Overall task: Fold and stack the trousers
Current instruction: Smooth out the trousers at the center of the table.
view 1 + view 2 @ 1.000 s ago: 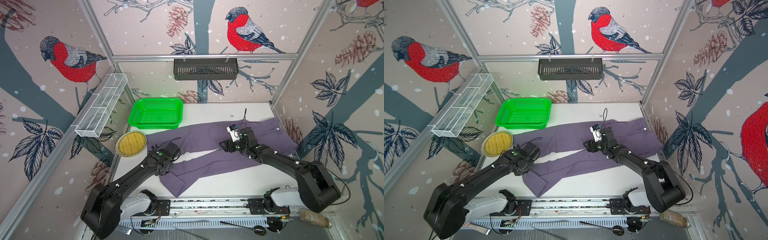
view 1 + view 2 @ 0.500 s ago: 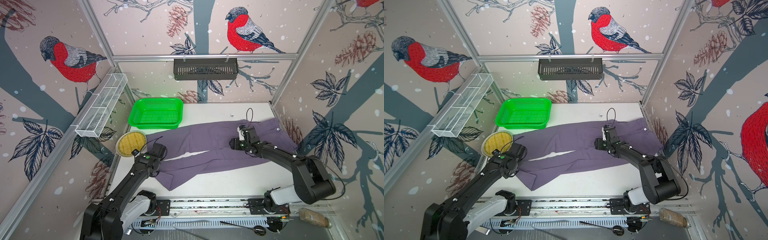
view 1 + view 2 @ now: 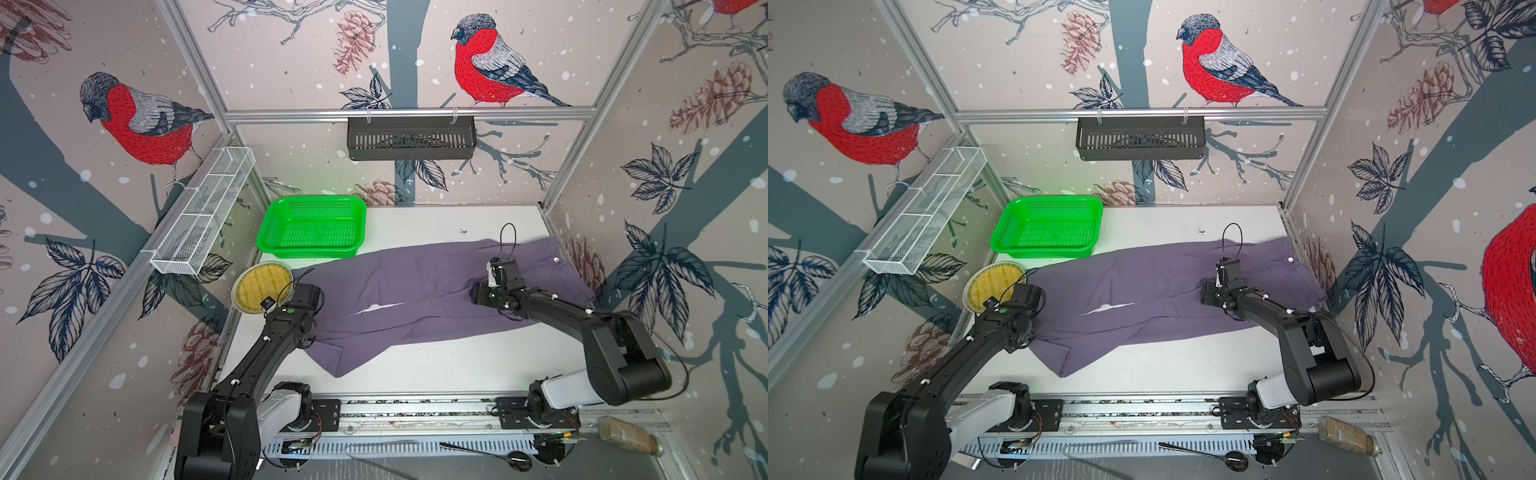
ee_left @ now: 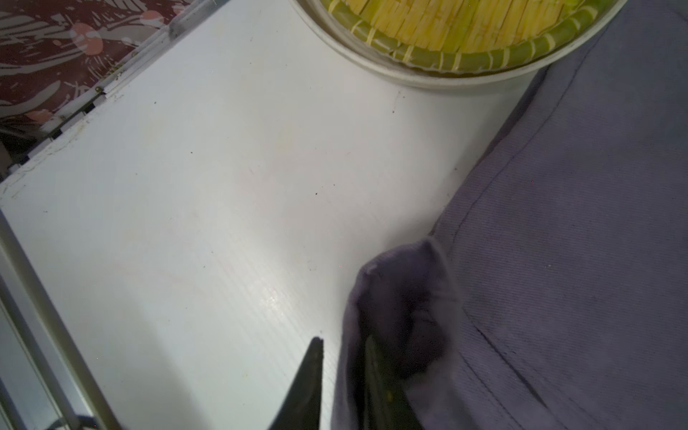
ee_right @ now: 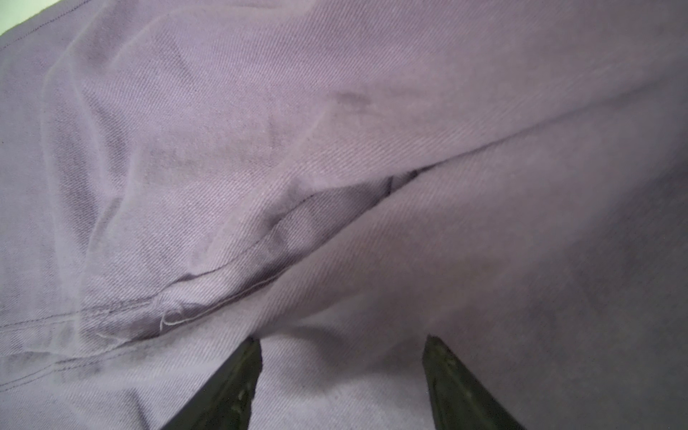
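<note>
- Purple-grey hem [image 4: 391,298] sits between the nearly-closed fingers of the left claw [image 4: 342,346]; pinching or not, I cannot tell.
- Right claw [image 5: 341,338], spread wide, hangs low over the waist end [image 3: 540,274], likely to pin it.
- The trousers [image 3: 415,282] lie spread out on the table [image 3: 436,365] by the green basket [image 3: 311,201].

Both the left arm [image 3: 266,357] and the right arm [image 3: 561,307] are matte black, with chunky rounded joints and small white dots along the links. Each rises from a silver-white base [image 3: 282,409] bolted to a metal rail [image 3: 415,409]. Thin black cables [image 3: 508,237] loop at the wrists. The left gripper [image 4: 343,338] and right gripper [image 5: 342,338] have dark, tapering fingers.
</note>
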{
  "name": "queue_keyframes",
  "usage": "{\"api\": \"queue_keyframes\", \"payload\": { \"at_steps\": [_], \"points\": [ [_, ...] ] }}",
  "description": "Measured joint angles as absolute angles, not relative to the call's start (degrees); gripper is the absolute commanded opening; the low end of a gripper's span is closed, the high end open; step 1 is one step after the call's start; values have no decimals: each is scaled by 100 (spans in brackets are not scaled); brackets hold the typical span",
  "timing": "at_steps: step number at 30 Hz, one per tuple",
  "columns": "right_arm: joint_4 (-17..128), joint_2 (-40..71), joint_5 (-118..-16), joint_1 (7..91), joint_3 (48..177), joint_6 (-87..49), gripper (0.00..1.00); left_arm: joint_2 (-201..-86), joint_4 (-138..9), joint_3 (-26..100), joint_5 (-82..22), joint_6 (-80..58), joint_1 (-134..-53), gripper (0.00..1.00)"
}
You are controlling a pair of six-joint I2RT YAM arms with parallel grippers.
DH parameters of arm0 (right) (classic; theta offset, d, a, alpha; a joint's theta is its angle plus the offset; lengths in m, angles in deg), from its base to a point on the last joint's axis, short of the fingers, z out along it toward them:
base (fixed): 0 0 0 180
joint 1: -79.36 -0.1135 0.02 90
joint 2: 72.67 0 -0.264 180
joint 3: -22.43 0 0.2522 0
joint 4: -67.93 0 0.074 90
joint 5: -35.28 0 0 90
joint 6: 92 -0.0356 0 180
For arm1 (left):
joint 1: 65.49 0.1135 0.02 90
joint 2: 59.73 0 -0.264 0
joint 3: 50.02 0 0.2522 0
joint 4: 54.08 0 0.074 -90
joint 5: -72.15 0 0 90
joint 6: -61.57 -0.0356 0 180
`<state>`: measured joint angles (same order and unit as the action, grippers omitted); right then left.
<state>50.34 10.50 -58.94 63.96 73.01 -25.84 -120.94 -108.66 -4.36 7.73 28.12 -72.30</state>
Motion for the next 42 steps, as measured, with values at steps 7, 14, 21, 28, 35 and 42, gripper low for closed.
{"api": "queue_keyframes", "payload": {
  "at_steps": [7, 14, 21, 28, 35, 42],
  "points": [
    [5025, 642, -6386, 5788, 7421, -2267, 72, -11875, -11087, -195, 734, 2873, -7228, 52],
    [5119, 425, -7027, 4376, 7668, -1443, 70, -11726, -11233, 452, -20, 2482, -7376, 60],
    [4892, 1203, -7221, 3395, 8204, -586, 64, -12183, -10859, 235, -1032, 2410, -8321, 61],
    [4572, 1842, -7263, 2923, 8538, 288, 60, -12878, -10300, 174, -1465, 2237, -8600, 61],
    [4467, 2235, -7055, 2645, 8776, 771, 59, -13532, -10112, 377, -1303, 1899, -8616, 61],
    [4345, 2742, -6909, 2494, 9028, 1040, 41, -13851, -10011, 568, -1142, 1494, -8502, 61]
  ]
}}
